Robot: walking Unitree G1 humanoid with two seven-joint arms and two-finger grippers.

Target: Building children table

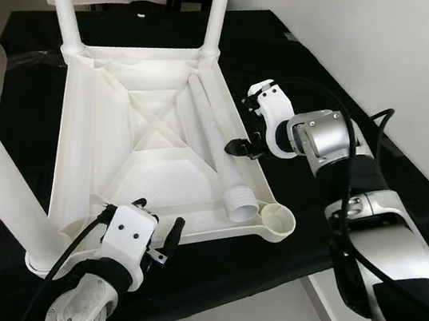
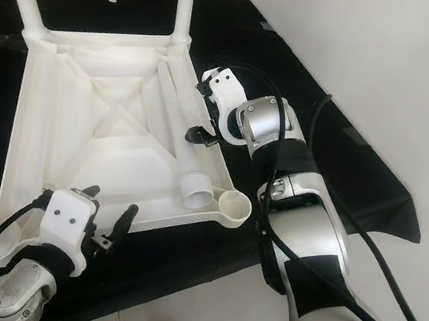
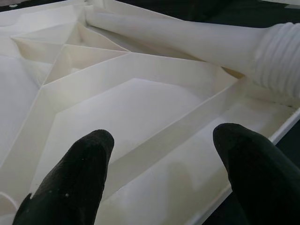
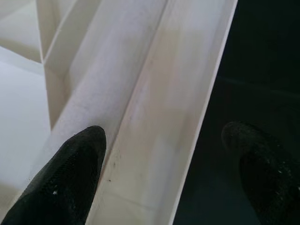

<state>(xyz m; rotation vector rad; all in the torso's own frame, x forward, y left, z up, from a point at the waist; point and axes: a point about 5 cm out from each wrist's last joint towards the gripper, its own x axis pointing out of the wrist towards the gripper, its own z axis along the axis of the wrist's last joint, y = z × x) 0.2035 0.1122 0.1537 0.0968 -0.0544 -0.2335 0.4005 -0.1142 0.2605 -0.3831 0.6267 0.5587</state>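
Black cloth [image 1: 309, 70] is spread over the bench; on it the white tabletop [image 1: 150, 159] is laid upside down, three legs already fitted; a loose leg [image 1: 217, 141] is rested along its right rim; the right gripper [image 1: 246, 125] is spread astride that rim; the left gripper [image 1: 157, 233] is held spread at the near edge.

We are looking at a white table top [image 1: 150, 159] of smooth, slightly glossy moulded plastic, ribbed on its underside. The loose leg [image 1: 216, 140] lying in it is showing a duller, finely grained plastic with a ridged threaded end. The black cloth [image 1: 308, 77] under it is looking matt and creased. Our right arm [image 1: 385, 234] is gleaming as brushed silver metal, and the right gripper's fingers [image 4: 65, 183] are looking like matt, speckled rubber.
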